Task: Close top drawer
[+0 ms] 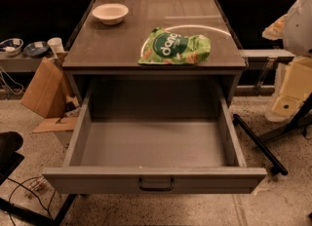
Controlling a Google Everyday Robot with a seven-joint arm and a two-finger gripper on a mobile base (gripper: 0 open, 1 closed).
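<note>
1. A speckled stone floor [273, 205] is seen around a grey bench [107, 45], and behind it a long shelf runs across the room.
2. On the bench a white bowl [110, 13] is placed near the far left corner, and a green snack bag [175, 48] lies flat near the front edge, well apart from the bowl.
3. The top drawer [97, 181] is pulled far out from under the bench; its grey bottom and side walls are seen from above.
4. A small dark handle [156, 185] is fixed at the centre of the front panel.
5. The tool [291, 91] is seen as a pale shape at the right edge, beside the bench and apart from the top drawer; whether it is open or closed cannot be told.
6. Brown cardboard [44, 88] leans to the left of the bench, and a black bar [258, 144] lies on the floor to the right.
</note>
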